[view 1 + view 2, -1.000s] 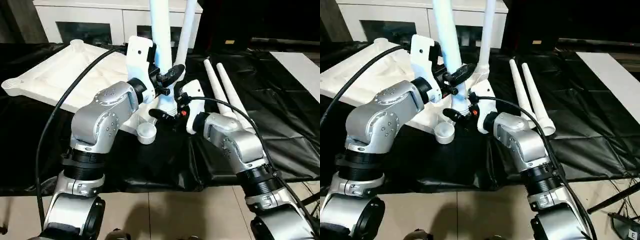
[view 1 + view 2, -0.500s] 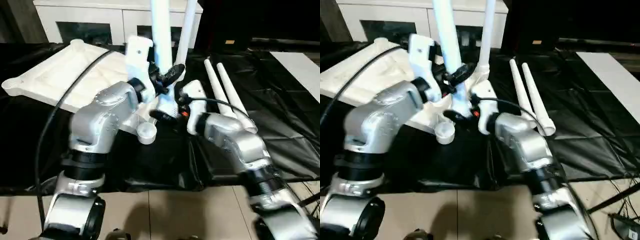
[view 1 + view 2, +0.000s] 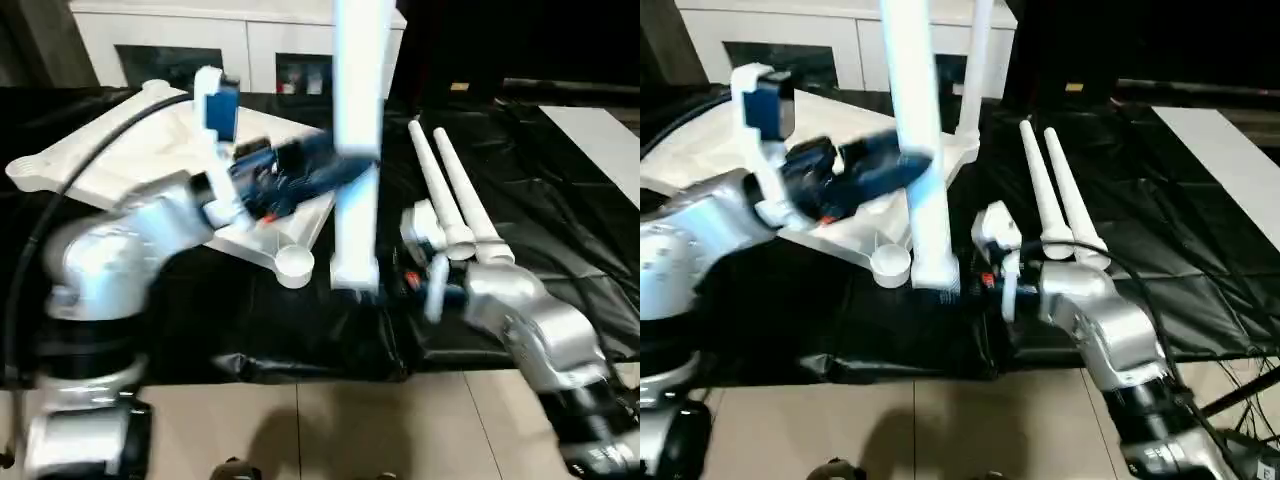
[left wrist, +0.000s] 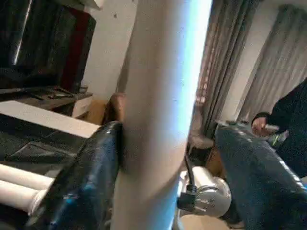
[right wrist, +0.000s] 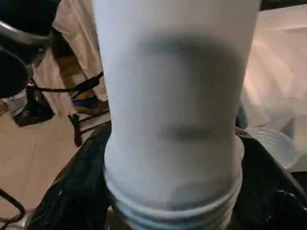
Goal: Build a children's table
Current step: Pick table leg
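Observation:
The white tabletop [image 3: 120, 150] lies ribbed side up on black cloth, with a round corner socket [image 3: 293, 263] at its near corner. One white leg [image 3: 356, 150] stands upright, its threaded lower end [image 5: 172, 191] over the cloth just right of that socket. My right gripper [image 3: 388, 283] is shut on this lower end, with a black finger [image 5: 72, 191] on each side. My left gripper [image 3: 915, 168] is open higher up the leg: one finger [image 4: 103, 158] touches it, the other [image 4: 249, 172] stands apart. Another leg [image 3: 978, 70] stands upright at the tabletop's far right corner.
Two more legs [image 3: 445, 190] lie side by side on the cloth to the right. A white cabinet with glass doors [image 3: 180, 40] stands behind. A flat white board [image 3: 600, 130] lies at far right. A person's dark sleeve [image 4: 288, 120] shows in the left wrist view.
My left gripper has opened and its arm has swung back to the left. The upright leg has shifted toward me and to the right, off the tabletop, carried by my right gripper.

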